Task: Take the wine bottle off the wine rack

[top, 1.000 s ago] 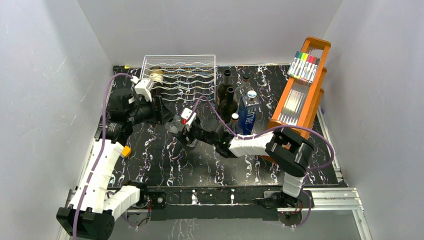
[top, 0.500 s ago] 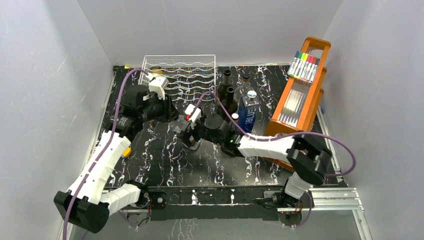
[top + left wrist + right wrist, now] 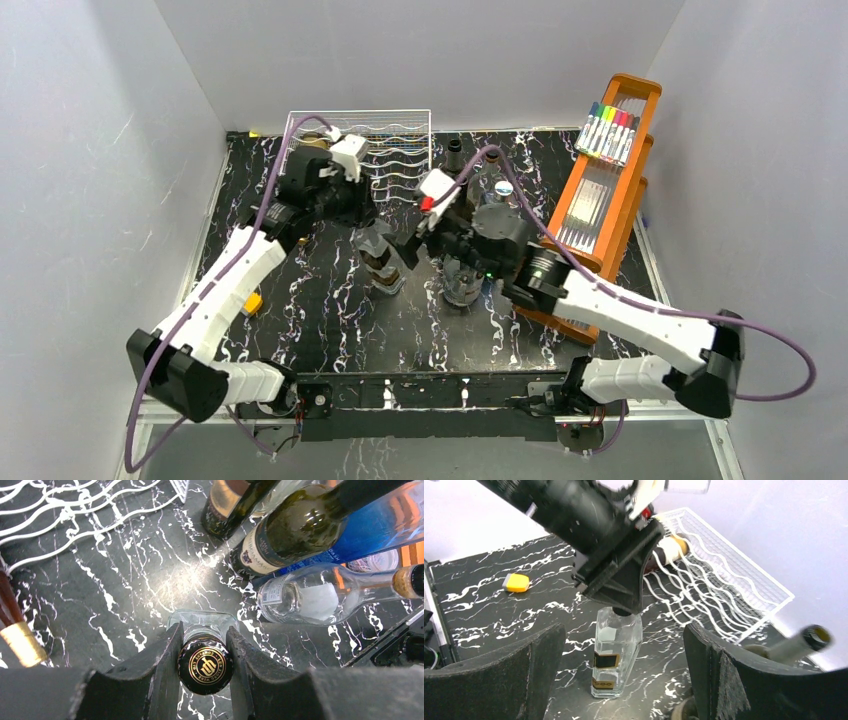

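Standing upright, wine bottle (image 3: 616, 655), cap clamped inside left pincer (image 3: 204, 640).

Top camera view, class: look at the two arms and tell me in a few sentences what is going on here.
The left claw is shut on the capped neck of a clear square bottle, which stands upright on the black marbled table in front of the wire wine rack. The right claw is wide open beside it and holds nothing. A brown bottle with a gold neck lies in the rack.
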